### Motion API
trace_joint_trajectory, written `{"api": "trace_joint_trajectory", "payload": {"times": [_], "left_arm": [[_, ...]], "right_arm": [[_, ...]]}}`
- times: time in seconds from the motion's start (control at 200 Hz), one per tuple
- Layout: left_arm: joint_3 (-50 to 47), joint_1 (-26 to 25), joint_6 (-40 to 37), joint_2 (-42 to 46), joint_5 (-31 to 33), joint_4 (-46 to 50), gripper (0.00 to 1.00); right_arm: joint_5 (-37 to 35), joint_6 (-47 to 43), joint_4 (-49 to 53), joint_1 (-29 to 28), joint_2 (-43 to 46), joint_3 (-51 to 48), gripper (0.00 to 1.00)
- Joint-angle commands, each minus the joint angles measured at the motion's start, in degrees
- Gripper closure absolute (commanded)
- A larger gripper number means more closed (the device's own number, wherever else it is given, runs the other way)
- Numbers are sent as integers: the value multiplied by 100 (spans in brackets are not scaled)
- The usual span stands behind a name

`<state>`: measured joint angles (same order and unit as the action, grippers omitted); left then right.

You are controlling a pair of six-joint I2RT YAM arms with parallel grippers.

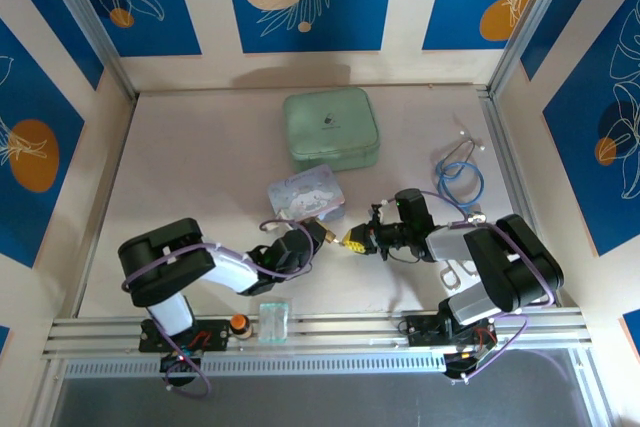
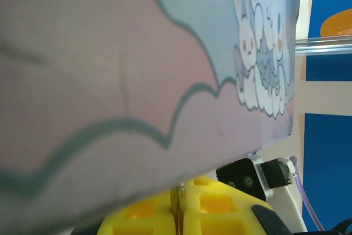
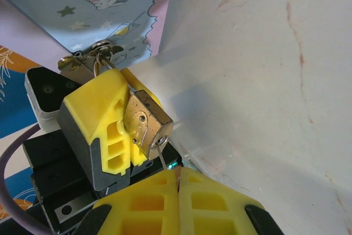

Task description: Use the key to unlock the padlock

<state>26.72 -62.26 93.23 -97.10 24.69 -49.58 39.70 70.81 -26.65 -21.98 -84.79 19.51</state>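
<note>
The brass padlock [image 3: 145, 122] hangs by its silver shackle from the hasp [image 3: 100, 49] of the lilac cartoon tin [image 1: 305, 197]. My left gripper [image 1: 322, 232] is shut on something thin, and the padlock's body sits beside its yellow fingers [image 3: 102, 116]. The thin key [image 3: 163, 157] runs from my right gripper [image 3: 177, 177] up to the keyhole in the padlock's bottom face. The right gripper [image 1: 352, 241] is shut on the key. In the left wrist view the tin [image 2: 137, 70] looms close above the shut yellow fingers [image 2: 217, 210].
A pale green case [image 1: 330, 128] lies behind the tin. A blue cable loop [image 1: 462, 182] and scissors [image 1: 455, 273] lie at the right, near the right arm. A small clear box [image 1: 274, 319] sits on the front rail.
</note>
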Motion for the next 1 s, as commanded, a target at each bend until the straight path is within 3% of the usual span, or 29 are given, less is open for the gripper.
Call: {"api": "trace_joint_trajectory", "payload": {"times": [0.0, 0.225, 0.7, 0.996], "left_arm": [[28, 4, 168, -73, -32, -655, 100], [125, 3, 96, 97, -52, -482, 100], [193, -36, 315, 282, -131, -587, 100], [323, -32, 303, 307, -272, -574, 100]], "right_arm": [[174, 132, -409, 27, -124, -108, 100], [107, 85, -462, 22, -182, -45, 100], [-44, 1104, -2613, -60, -871, -189, 100], [77, 1195, -3052, -150, -1159, -80, 100]]}}
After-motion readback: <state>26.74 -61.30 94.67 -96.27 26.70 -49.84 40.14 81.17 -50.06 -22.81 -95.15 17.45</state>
